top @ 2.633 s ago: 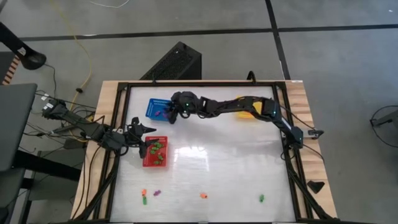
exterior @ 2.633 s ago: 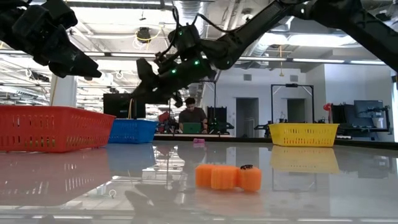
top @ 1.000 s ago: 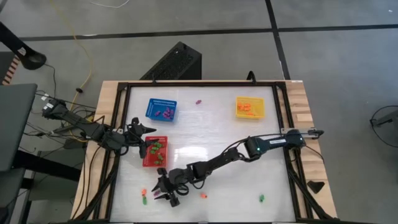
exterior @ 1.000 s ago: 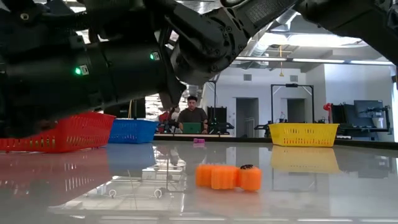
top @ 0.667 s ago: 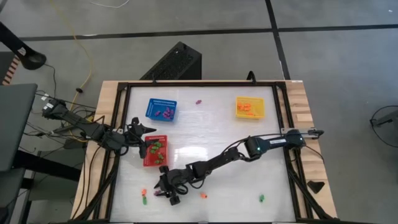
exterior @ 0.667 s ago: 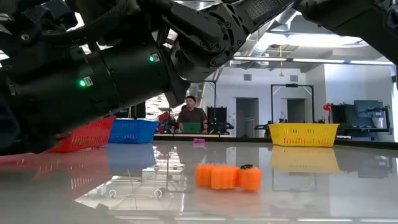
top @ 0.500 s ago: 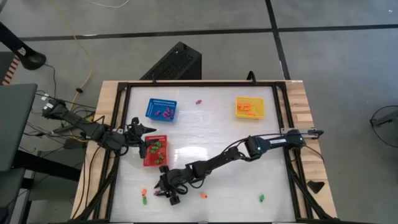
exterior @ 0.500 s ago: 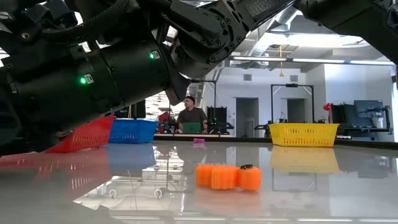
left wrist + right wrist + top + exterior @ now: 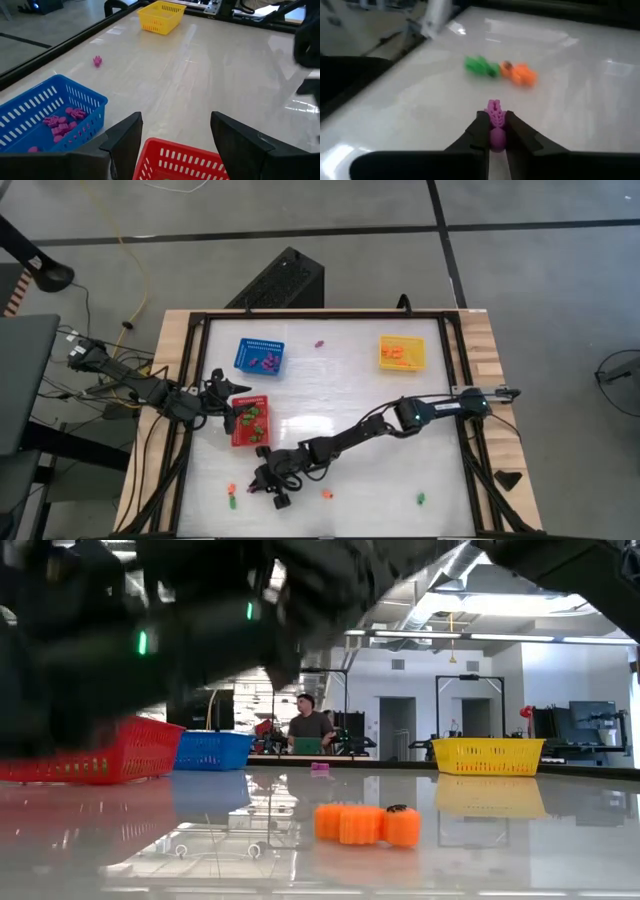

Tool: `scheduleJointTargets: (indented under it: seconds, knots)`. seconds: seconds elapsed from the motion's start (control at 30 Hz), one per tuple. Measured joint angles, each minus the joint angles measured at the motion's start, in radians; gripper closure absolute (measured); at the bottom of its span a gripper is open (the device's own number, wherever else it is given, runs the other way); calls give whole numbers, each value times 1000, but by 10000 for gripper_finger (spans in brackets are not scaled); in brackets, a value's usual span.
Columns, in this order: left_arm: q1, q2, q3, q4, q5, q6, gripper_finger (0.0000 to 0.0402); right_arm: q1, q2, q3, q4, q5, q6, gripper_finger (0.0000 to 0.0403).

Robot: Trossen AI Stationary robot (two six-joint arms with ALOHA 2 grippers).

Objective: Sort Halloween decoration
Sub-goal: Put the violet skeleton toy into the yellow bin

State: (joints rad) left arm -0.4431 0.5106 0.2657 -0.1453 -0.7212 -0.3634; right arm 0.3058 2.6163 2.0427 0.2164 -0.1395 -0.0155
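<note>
I have my right gripper point(image 9: 494, 131) pinched on a purple trinket point(image 9: 493, 111), low in the centre of the right wrist view; from above, that gripper point(image 9: 262, 486) sits at the lower left of the table point(image 9: 360, 390). So the step in hand is the pick, and I judge it just made. Next I need to lift clear and carry the piece up the frame to the blue basket point(image 9: 259, 356), which already holds purple pieces.

Just beyond my fingers point(image 9: 478, 127) lie a green trinket point(image 9: 479, 65) and an orange trinket point(image 9: 521, 74), near each other. I should rise straight so I don't sweep them.

The red basket point(image 9: 249, 423) stands between me and the blue one, and my left gripper point(image 9: 175, 135), spread wide, hangs over its upper-left corner, so my path should bend around both. The low view's upper left is mostly filled by my own arm, so I can't judge my height off the table there.

Other strays remain: an orange piece point(image 9: 326, 494) and a green piece point(image 9: 421, 499) along the bottom, a purple piece point(image 9: 320, 341) near the top. The yellow basket point(image 9: 401, 352) sits upper right.
</note>
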Motion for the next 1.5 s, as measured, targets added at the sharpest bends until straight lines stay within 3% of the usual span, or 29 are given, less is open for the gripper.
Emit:
scheduleJointTargets:
  seconds: [0.2,0.47,0.7,0.87,1.2,1.5]
  knots:
    - [0,0,0,-1,0,0,175,-21,-157,3,-166,-94,-34,335]
    - [0,0,0,1,1,0,175,-100,-375,3,-524,-31,-225,331]
    - [0,0,0,0,2,0,175,-228,-493,3,-758,-16,-282,331]
    - [0,0,0,1,1,12,175,-341,-501,4,-726,-16,-282,331]
    - [0,0,0,-2,0,14,175,-544,-320,3,-411,-16,-116,331]
    - [0,0,0,-7,0,13,175,-632,-228,2,-419,-66,14,330]
